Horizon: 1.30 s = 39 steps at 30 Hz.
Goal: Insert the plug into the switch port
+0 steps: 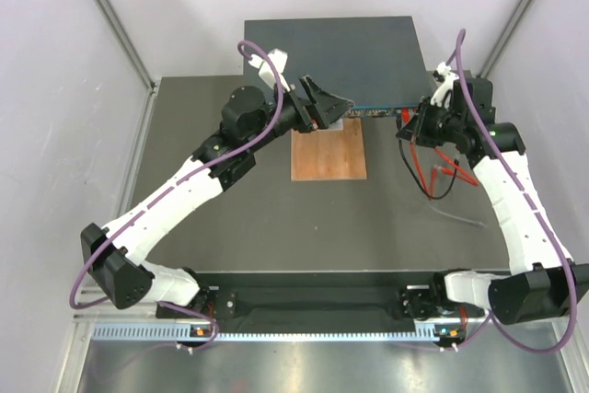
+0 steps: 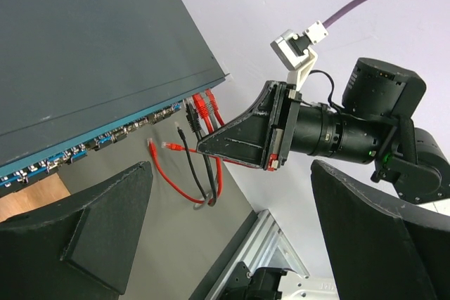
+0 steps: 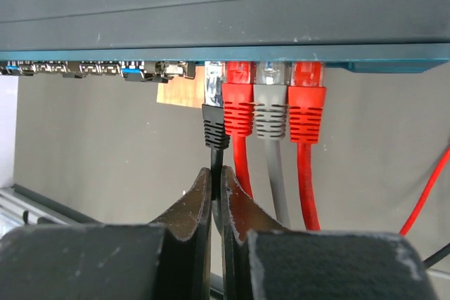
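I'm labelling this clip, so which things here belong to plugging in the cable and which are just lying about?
In the job: switch, black plug at its port row, right claw shut on the black cable.
Just lying about: wooden board, red plugs and grey plug already in ports, open left claw.
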Tool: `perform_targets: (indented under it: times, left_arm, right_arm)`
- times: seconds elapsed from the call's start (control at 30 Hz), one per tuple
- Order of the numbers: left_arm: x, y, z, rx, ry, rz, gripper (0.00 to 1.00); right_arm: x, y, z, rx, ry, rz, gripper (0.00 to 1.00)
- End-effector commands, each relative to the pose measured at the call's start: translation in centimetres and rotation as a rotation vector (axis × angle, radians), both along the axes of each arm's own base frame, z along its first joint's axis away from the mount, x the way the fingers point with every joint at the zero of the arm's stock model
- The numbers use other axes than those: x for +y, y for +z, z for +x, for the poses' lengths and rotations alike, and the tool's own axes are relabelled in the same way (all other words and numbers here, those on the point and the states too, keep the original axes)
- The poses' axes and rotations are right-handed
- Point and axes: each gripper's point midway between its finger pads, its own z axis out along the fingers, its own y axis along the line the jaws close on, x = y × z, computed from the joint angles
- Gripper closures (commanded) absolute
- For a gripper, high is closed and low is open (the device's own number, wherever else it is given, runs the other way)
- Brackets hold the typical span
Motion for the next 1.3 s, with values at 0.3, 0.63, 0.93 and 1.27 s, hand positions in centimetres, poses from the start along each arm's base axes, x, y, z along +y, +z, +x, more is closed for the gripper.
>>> perform_targets:
  times: [0.3, 0.63, 0.93, 1.27]
  left_arm:
    - [0.2, 0.9, 0.1, -0.026, 0.007, -0.034, 0.01]
    - [-0.1, 0.7, 0.4, -0.018, 0.002, -0.04, 0.01]
    - [-0.2, 0.5, 0.3, -0.017, -0.003, -0.039, 0.01]
    - [0.0, 0.6, 0.3, -0.016, 0.006, -0.039, 0.01]
  right_arm:
    - [-0.5, 3.8, 2.4, -0.084, -0.03, 0.031, 1.0]
    - [1.3, 4.4, 1.9, -0.096, 0.052, 0.082, 1.0]
    - [2.0, 4.9, 2.0, -0.116, 0.093, 0.094, 1.0]
    - [-1.3, 3.3, 2.3, -0.061, 0.002, 0.012, 1.0]
